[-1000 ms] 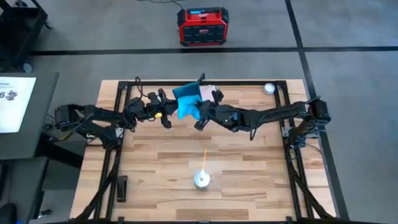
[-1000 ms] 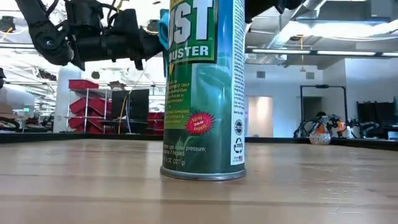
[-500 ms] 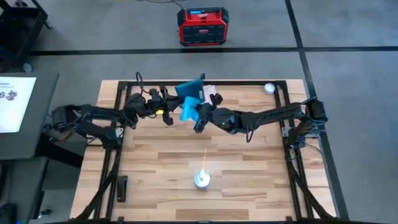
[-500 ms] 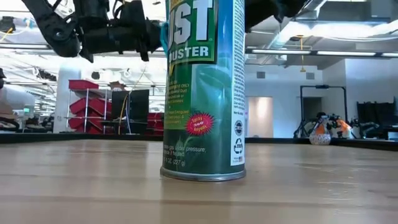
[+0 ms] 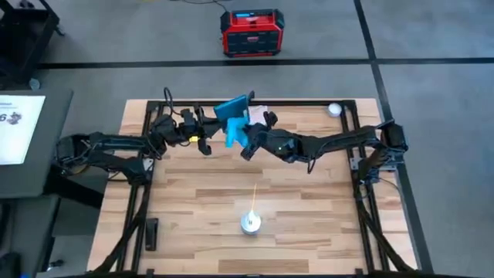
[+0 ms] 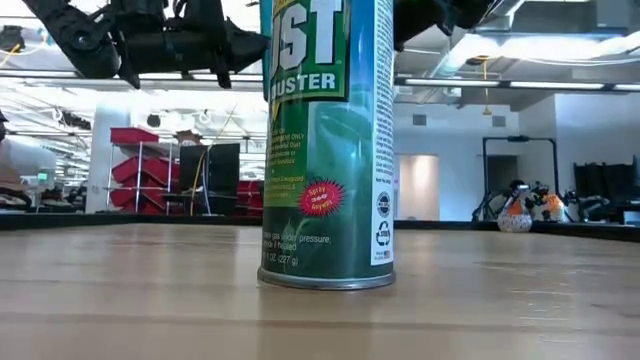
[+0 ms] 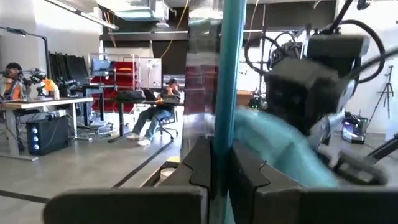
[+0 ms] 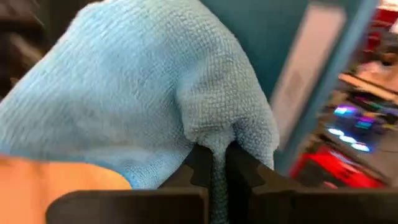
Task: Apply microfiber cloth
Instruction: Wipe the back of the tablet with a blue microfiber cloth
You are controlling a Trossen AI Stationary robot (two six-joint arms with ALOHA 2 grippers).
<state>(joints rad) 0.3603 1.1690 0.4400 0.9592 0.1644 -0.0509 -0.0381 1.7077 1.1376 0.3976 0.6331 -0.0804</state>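
One green aerosol can (image 6: 328,145) stands upright at the near edge of the pale wooden-plank bench (image 5: 309,201), its label reading "BUSTER" in part, with a red starburst and small print about pressure; from above it shows as a white cap with a thin straw (image 5: 249,222). A small black flat object (image 5: 151,232) lies near the bench's near left corner.

Farther back, both dark arms meet above the bench's far middle. The right claw (image 8: 212,163) is clenched on a fold of the bright sky-blue soft microfiber cloth (image 5: 234,136), which hangs raised off the bench and rests against a teal-edged flat tablet (image 5: 232,109). The left claw (image 7: 219,171) grips that tablet by its thin edge, holding it upright in the air.

A small white ball-like object (image 5: 333,110) sits at the far right corner. Beyond the bench, a red and black box (image 5: 252,32) stands on the grey floor. In the room behind, a person (image 7: 160,106) sits at a desk.
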